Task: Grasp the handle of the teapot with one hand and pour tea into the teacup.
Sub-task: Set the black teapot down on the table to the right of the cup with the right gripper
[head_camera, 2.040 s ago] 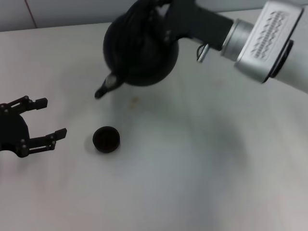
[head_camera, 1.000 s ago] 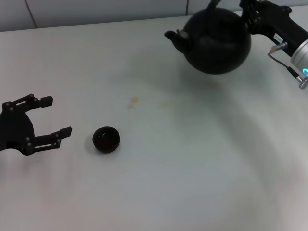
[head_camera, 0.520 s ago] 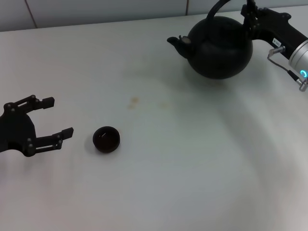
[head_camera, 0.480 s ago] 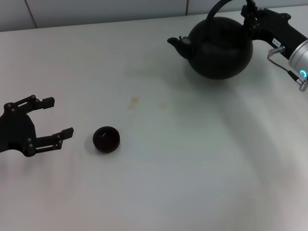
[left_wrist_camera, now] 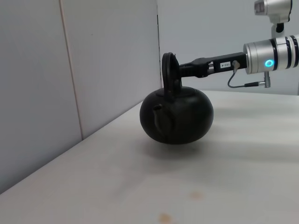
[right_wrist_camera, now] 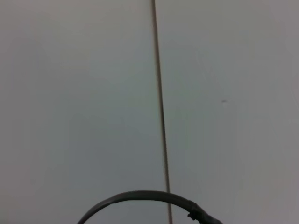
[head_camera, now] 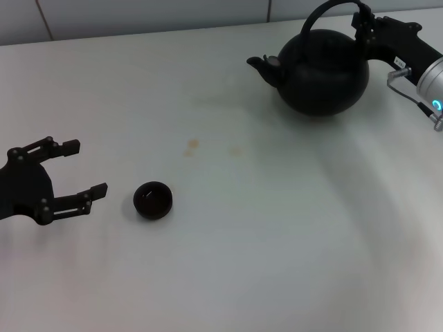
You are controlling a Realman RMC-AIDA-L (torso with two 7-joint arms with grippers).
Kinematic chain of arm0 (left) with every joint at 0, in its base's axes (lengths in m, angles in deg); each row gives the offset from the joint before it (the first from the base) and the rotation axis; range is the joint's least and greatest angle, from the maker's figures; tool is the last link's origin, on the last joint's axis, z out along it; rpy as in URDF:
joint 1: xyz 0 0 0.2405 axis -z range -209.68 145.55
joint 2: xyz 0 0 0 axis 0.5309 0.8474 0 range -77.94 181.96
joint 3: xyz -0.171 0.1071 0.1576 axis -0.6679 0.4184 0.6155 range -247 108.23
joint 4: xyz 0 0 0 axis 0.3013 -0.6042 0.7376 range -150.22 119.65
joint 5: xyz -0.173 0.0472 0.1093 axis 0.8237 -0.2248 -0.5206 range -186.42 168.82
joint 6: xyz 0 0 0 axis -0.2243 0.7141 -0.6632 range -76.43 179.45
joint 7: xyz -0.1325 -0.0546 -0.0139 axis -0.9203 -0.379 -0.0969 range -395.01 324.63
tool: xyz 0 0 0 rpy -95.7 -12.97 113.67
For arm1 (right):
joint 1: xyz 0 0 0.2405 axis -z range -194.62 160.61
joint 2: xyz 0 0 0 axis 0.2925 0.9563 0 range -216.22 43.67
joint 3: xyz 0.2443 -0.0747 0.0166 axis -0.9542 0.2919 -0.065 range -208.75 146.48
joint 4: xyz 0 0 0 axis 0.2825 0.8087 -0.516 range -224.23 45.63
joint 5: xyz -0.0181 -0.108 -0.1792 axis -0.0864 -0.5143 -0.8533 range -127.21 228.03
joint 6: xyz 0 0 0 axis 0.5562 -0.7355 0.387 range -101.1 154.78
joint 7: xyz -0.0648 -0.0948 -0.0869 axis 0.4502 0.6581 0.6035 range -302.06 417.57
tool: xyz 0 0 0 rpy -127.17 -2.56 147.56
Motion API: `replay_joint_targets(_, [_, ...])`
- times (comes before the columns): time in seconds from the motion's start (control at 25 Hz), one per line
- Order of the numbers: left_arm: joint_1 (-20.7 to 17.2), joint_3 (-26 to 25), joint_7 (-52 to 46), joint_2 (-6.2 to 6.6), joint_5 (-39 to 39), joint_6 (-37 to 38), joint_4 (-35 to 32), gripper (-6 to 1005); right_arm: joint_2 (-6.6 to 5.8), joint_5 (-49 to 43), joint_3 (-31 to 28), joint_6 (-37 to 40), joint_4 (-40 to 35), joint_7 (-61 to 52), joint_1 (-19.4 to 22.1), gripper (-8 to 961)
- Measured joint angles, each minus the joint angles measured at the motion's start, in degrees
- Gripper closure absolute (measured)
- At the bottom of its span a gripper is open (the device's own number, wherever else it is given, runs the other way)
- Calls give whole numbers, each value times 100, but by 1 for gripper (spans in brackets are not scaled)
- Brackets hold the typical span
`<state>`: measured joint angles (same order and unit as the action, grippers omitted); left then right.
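Observation:
The matte-black teapot [head_camera: 322,72] stands upright at the table's far right, its spout pointing left. It also shows in the left wrist view [left_wrist_camera: 177,116]. My right gripper [head_camera: 360,22] reaches in from the right and is shut on the arched handle [head_camera: 325,8] near its right end; the left wrist view shows the gripper [left_wrist_camera: 177,71] on the handle [left_wrist_camera: 167,74]. The small black teacup [head_camera: 153,200] sits at the front left, far from the pot. My left gripper [head_camera: 86,167] is open and empty, just left of the cup.
A small brownish stain [head_camera: 192,144] marks the white table [head_camera: 277,228] between cup and pot. A tiled wall [head_camera: 138,14] runs along the back edge, close behind the pot. The right wrist view shows only wall and the teapot's dark arched handle.
The teapot went from tilted over the area behind the cup to upright at the far right, then sank lower. The right arm drew back with it. The left gripper barely moved.

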<state>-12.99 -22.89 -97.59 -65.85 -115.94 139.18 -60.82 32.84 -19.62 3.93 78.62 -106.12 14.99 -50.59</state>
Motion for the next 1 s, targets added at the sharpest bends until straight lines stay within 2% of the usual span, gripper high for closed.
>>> replay_joint_targets(1.0, [62,-1,30,-9,0,-25,0,133,-12,-11,156,-338,-15,5,-116,872])
